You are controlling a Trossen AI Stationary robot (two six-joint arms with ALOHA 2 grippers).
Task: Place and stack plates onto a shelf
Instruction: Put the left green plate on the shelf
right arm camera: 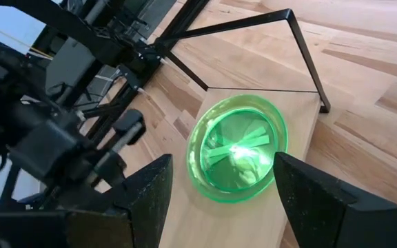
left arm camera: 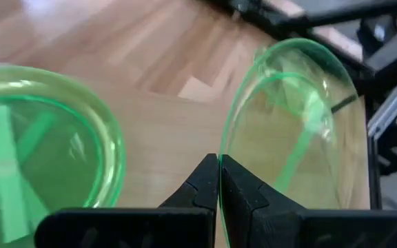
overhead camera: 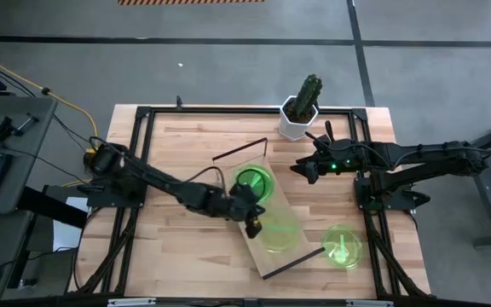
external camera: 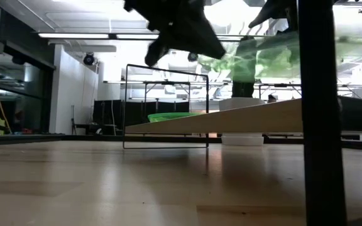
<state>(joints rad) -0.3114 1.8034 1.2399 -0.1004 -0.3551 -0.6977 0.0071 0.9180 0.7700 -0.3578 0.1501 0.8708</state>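
Observation:
The shelf (overhead camera: 267, 223) lies slantwise across the table's middle. A bright-green plate (overhead camera: 254, 182) rests flat on the shelf's far end; it also shows in the right wrist view (right arm camera: 238, 148) and the left wrist view (left arm camera: 40, 151). My left gripper (overhead camera: 252, 225) is over the shelf's middle, shut on another green plate (overhead camera: 280, 232). Another green plate (overhead camera: 342, 246) lies flat on the table at the near right. My right gripper (overhead camera: 300, 170) is open and empty, right of the shelf's far end, facing the plate there. My left gripper pinches the held plate's rim (left arm camera: 220, 150) between its two fingers (left arm camera: 197, 186). The plate stands tilted out beyond the fingers. In the low view it (external camera: 263, 59) is lifted clear above the shelf board (external camera: 244, 118).
A white hexagonal pot with a cactus (overhead camera: 300, 118) stands at the table's far edge, close behind my right gripper. Dark metal frame ends rise at both ends of the shelf (overhead camera: 239, 152). Dark frame rails (overhead camera: 373, 205) run along the table's sides.

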